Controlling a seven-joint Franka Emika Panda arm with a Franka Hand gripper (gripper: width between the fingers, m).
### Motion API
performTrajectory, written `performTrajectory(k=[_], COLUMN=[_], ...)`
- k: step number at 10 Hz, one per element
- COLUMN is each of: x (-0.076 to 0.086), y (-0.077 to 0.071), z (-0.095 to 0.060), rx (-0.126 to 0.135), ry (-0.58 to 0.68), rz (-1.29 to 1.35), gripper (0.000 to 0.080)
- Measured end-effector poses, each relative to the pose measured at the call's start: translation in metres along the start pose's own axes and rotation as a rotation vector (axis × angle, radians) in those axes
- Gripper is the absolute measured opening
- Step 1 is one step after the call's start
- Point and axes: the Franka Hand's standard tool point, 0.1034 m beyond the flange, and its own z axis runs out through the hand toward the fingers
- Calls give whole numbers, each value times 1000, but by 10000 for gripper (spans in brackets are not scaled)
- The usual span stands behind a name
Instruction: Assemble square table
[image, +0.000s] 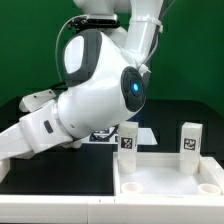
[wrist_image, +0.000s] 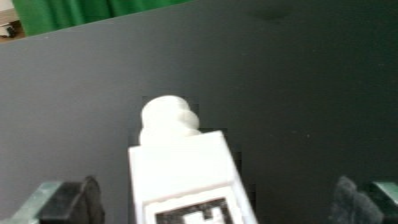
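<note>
In the wrist view a white leg (wrist_image: 183, 170) lies on the black table between my fingers, its rounded screw tip pointing away and a black-and-white tag on its near end. My gripper (wrist_image: 222, 205) is open, and the dark fingertips (wrist_image: 68, 200) on both sides stand well clear of the leg. In the exterior view the white tray-like tabletop (image: 160, 188) sits at the lower right. Two tagged legs (image: 128, 141) (image: 190, 138) stand upright at its far edge. My arm hides the gripper there.
The bulky white arm (image: 100, 90) fills the middle and the exterior view's left. A tagged sheet, the marker board (image: 103, 134), shows partly behind it. A green backdrop (image: 30, 40) closes the far side of the black table.
</note>
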Motion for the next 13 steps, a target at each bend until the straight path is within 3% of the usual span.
performTrajectory(k=[2,3,4,6,8,10,11,13], x=[0,0,0,-1,-25,-55,-61,-61], y=[0,0,0,0,-3,7,15,16], z=[0,0,0,-1,-29,-60,-66,-62], rx=[0,0,0,2,35,44,28,31], ry=[0,0,0,0,-15,51,126,219], rz=[0,0,0,-3,-1,-16,0,3], gripper=[404,404,281,281,281,281,281,282])
